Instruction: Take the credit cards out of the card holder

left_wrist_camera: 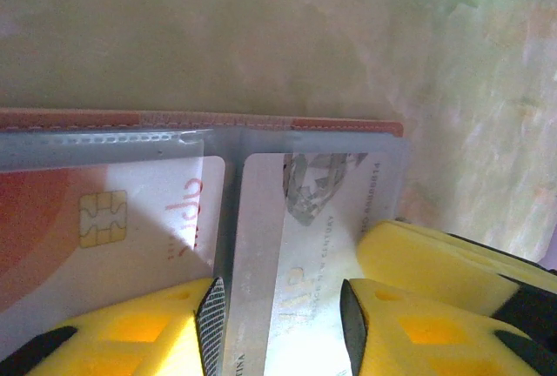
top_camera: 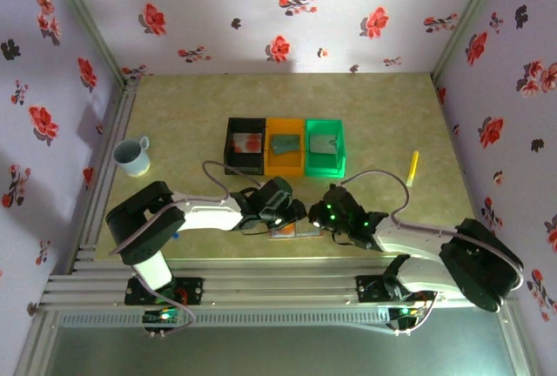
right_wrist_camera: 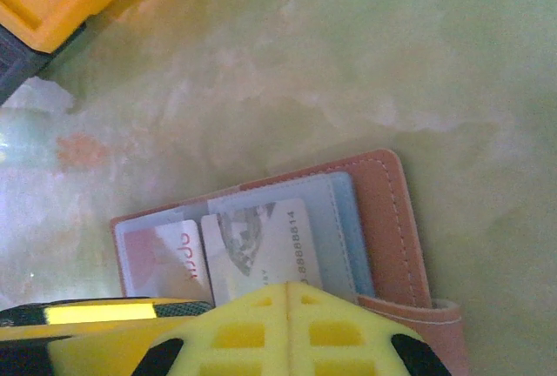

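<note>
Card holder (right_wrist_camera: 393, 228) lying open, silver credit card (left_wrist_camera: 291, 237) beneath parted left pincer (left_wrist_camera: 280, 315)

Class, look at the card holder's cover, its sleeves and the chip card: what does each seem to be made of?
Card holder cover: leather or imitation, matte pinkish-tan with a stitched edge. Sleeves: clear, glossy plastic film; cards show through, glare on it. Chip card: probably stiff plastic, smooth print, metallic gold chip.

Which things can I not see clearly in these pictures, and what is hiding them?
Top view: card holder mostly covered by left gripper and right gripper.
Left wrist: lower part of silver card under yellow fingers; print blurred.
Right wrist: holder's near edge behind shut fingers.
Top view: contents of bins too small.
</note>
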You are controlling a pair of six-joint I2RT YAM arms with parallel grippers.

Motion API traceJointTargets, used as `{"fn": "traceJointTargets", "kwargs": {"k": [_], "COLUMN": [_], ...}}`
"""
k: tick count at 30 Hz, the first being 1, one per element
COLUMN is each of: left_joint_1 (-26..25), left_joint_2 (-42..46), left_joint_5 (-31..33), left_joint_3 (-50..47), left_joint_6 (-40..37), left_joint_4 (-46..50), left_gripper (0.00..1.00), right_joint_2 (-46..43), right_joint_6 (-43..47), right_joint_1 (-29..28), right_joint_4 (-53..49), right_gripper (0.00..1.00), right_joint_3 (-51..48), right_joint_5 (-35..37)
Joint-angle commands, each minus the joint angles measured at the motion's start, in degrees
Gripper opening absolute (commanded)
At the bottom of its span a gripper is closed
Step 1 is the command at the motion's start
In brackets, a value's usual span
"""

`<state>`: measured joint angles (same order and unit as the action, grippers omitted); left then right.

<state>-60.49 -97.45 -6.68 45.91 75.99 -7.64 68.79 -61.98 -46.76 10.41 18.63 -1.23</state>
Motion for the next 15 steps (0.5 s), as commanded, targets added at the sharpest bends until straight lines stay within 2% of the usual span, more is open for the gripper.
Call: {"fn": "traceJointTargets", "kwargs": {"k": [1,15], "left_joint_1": [-0.42,-0.51], "left_joint_2": [-1.05,-1.6], "left_joint_5": [1.4,1.4], "left_joint_3": [-0.82,-1.08], "left_joint_6": [-1.54,-1.55], "left_joint_4": [4.74,3.95], "left_gripper": [0.42,0.43], "right_joint_2": [-1.83,-0.72], "right_joint_6": [1.23,1.35], "right_joint_1": [-0.01,-0.02], "right_joint_4": [-1.76,-0.75], "right_gripper": [0.0,0.0], "right_joint_3": [-0.53,-1.82], "right_joint_5": [1.08,0.08]}}
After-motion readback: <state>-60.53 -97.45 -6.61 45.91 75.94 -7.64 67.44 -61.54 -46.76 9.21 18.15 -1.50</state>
